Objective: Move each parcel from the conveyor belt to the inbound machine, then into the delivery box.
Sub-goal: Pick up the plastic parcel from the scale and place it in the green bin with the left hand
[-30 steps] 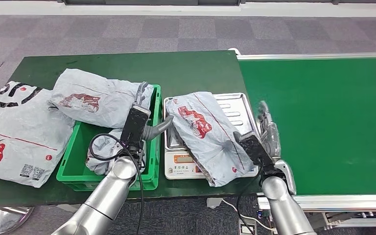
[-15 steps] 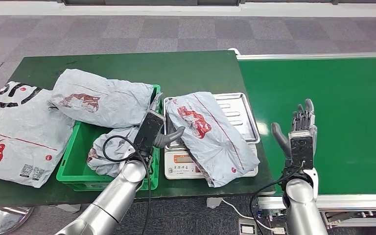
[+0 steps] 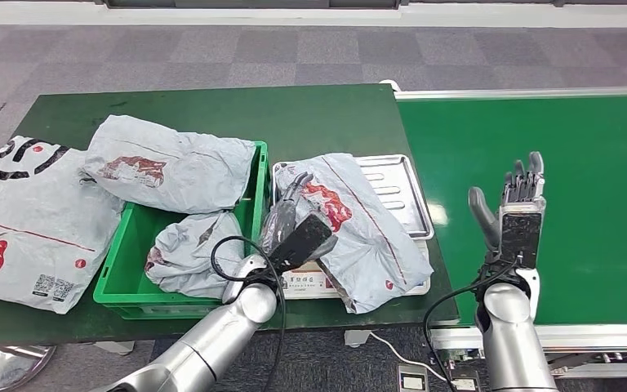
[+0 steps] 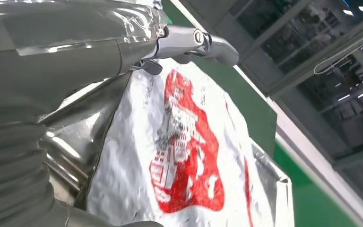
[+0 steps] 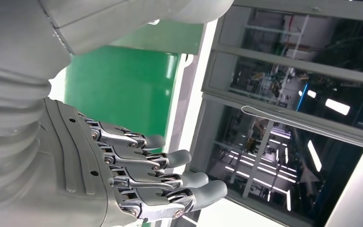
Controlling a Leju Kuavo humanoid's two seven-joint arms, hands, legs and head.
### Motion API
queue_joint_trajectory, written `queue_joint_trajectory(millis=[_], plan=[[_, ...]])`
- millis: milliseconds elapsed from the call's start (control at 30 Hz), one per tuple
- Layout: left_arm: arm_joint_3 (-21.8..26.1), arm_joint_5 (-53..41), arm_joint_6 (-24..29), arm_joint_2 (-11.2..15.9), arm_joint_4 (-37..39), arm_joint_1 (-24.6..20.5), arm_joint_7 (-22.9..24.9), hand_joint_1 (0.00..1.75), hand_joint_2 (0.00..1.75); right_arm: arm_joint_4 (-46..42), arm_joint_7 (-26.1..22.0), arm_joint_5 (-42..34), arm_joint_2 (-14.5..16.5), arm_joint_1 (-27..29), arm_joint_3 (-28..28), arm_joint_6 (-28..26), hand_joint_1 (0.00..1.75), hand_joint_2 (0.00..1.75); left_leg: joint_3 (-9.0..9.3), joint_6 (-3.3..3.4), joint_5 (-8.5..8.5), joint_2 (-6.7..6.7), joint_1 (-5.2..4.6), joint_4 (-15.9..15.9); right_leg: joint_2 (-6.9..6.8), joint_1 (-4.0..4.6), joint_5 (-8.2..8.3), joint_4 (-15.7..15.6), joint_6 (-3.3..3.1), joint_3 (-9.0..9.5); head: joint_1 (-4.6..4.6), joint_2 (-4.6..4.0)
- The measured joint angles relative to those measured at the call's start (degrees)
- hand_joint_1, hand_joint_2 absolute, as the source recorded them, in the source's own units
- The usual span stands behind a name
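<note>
Your grey parcel (image 3: 351, 224) lay on the weighing machine (image 3: 400, 192), not yet in the green box (image 3: 255, 245). Your left hand (image 3: 288, 214) was moving over it, open; your right hand (image 3: 516, 211) was wide and empty above the belt (image 3: 588, 163).

You see crinkled, glossy grey plastic film on the parcel (image 3: 351, 224), printed in red. Beneath it, the scale (image 3: 396, 184) has a shiny ribbed metal tray. The crate (image 3: 126, 265) is smooth green plastic. The counter (image 3: 212, 106) looks matt green, the belt glossy green. The right hand (image 3: 513, 214) is brushed silver metal with grey fingers (image 3: 522, 181).
</note>
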Motion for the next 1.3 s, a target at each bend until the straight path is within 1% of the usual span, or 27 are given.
queue_joint_trajectory(millis=[67, 133, 200, 267, 400, 533, 567, 600, 667, 700, 733, 967, 1100, 1200, 1300], plan=[[-1.19, -2.79, 1.54, -0.3, 1.17, -0.39, 0.74, 0.0, 1.75, -0.03, 0.08, -0.01, 0.0, 0.15, -0.1, -0.12, 0.0, 1.75, 0.0, 0.0, -0.01, -0.01, 0.0, 0.0, -0.02, 0.0, -0.01, 0.0, 0.0, -0.01, -0.01, 0.0], [-3.07, -7.67, 3.78, -0.85, 2.51, -0.72, 1.66, 0.0, 1.75, -0.32, 0.16, -0.01, 0.0, 0.66, -0.38, -0.27, 0.0, 1.75, 0.0, 0.0, -0.01, -0.04, 0.0, 0.0, -0.05, 0.0, -0.01, -0.01, 0.0, 0.0, -0.01, 0.0], [-5.9, -14.08, 5.33, -1.49, 3.85, -0.87, 2.98, 0.0, 1.75, -0.96, 0.15, -0.12, -0.02, 1.56, -0.71, -0.27, 0.0, 1.75, -0.01, 0.0, -0.03, -0.05, 0.0, 0.0, -0.05, 0.0, -0.02, -0.01, 0.01, 0.01, 0.0, 0.0], [-9.11, -19.46, 5.77, -1.91, 4.96, -0.88, 4.5, 0.0, 1.75, -1.62, 0.01, -0.39, -0.07, 2.54, -1.01, 0.03, 0.0, 1.75, -0.01, 0.0, -0.07, -0.03, -0.01, 0.0, -0.03, -0.01, -0.02, -0.01, 0.01, 0.02, 0.0, 0.0], [-13.28, -23.96, 5.62, -2.16, 6.45, -0.83, 6.04, 0.0, 1.75, -2.26, -0.34, -0.68, -0.24, 3.79, -1.74, 0.62, 0.0, 1.75, 0.0, 0.0, -0.14, 0.01, -0.02, 0.0, 0.04, -0.01, -0.03, -0.02, 0.01, 0.0, 0.01, 0.0], [-16.13, -31.63, 1.4, -2.23, 8.54, -0.84, 8.45, 0.02, 1.75, -2.4, -0.7, -0.56, -0.26, 4.03, -1.83, 1.16, 0.0, 1.75, 0.01, -0.01, -0.13, 0.04, -0.01, 0.0, 0.04, -0.01, -0.03, -0.01, 0.01, 0.01, 0.0, 0.0], [-16.86, -33.59, 0.05, -2.28, 9.21, -0.81, 9.08, 0.25, 1.75, -2.4, -0.78, -0.48, -0.26, 4.02, -1.83, 1.22, 0.0, 1.75, 0.01, -0.01, -0.13, 0.04, -0.01, 0.0, 0.04, 0.0, -0.03, -0.01, 0.01, 0.01, 0.0, 0.0], [-17.52, -35.16, -1.23, -2.33, 9.85, -0.8, 9.6, 0.6, 1.75, -2.4, -0.82, -0.4, -0.26, 4.02, -1.83, 1.25, 0.0, 1.75, 0.01, -0.02, -0.13, 0.04, -0.01, 0.0, 0.04, 0.0, -0.03, -0.01, 0.01, 0.01, 0.0, 0.0], [-18.6, -37.36, -3.43, -2.46, 10.97, -0.85, 10.4, 1.45, 1.75, -2.4, -0.87, -0.21, -0.26, 4.04, -1.83, 1.27, 0.0, 1.75, 0.02, -0.02, -0.12, 0.03, -0.01, 0.0, 0.04, -0.01, -0.03, 0.0, 0.01, 0.02, 0.01, 0.0], [-19.07, -38.08, -4.2, -2.53, 11.45, -0.95, 10.66, 1.66, 1.75, -2.4, -0.87, -0.13, -0.26, 4.05, -1.83, 1.28, 0.0, 1.75, 0.02, -0.02, -0.12, 0.03, -0.01, 0.0, 0.04, -0.01, -0.03, 0.0, 0.01, 0.02, 0.01, 0.0], [-19.47, -38.63, -4.67, -2.6, 11.9, -1.09, 10.84, 1.75, 1.75, -2.4, -0.87, -0.05, -0.25, 4.06, -1.83, 1.3, 0.0, 1.75, 0.02, -0.02, -0.12, 0.02, -0.01, 0.0, 0.03, -0.01, -0.03, -0.01, 0.01, 0.03, 0.01, 0.0], [-20.45, -40.12, -4.99, -3.14, 13.63, -2.72, 10.99, 1.75, 1.75, -2.4, -1.0, 0.13, -0.24, 4.3, -1.83, 1.53, 0.0, 1.75, 0.08, 0.01, -0.14, 0.0, -0.02, 0.0, -0.02, -0.01, -0.06, -0.02, 0.06, 0.15, -0.01, 0.0], [-20.45, -40.42, -4.67, -3.21, 14.07, -2.86, 11.03, 1.75, 1.75, -2.43, -1.17, 0.31, -0.21, 4.66, -1.83, 1.53, 0.0, 1.75, 0.11, 0.01, -0.14, 0.0, -0.01, 0.0, -0.01, -0.01, -0.06, -0.02, 0.06, 0.17, 0.0, 0.0], [-20.45, -40.43, -2.86, -3.21, 14.31, -2.86, 11.67, 1.75, 1.75, -2.59, -1.24, 0.58, -0.14, 5.02, -1.83, 1.52, 0.0, 1.75, 0.12, 0.0, -0.13, 0.01, -0.01, 0.0, 0.0, -0.01, -0.05, -0.01, 0.05, 0.17, 0.0, 0.0], [-20.11, -40.43, 0.48, -3.15, 14.35, -2.89, 12.55, 1.75, 1.75, -2.68, -1.25, 0.69, -0.04, 5.23, -1.83, 1.52, 0.0, 1.75, 0.12, -0.01, -0.12, 0.02, -0.01, 0.0, 0.01, -0.01, -0.05, 0.0, 0.05, 0.15, 0.01, 0.0]])
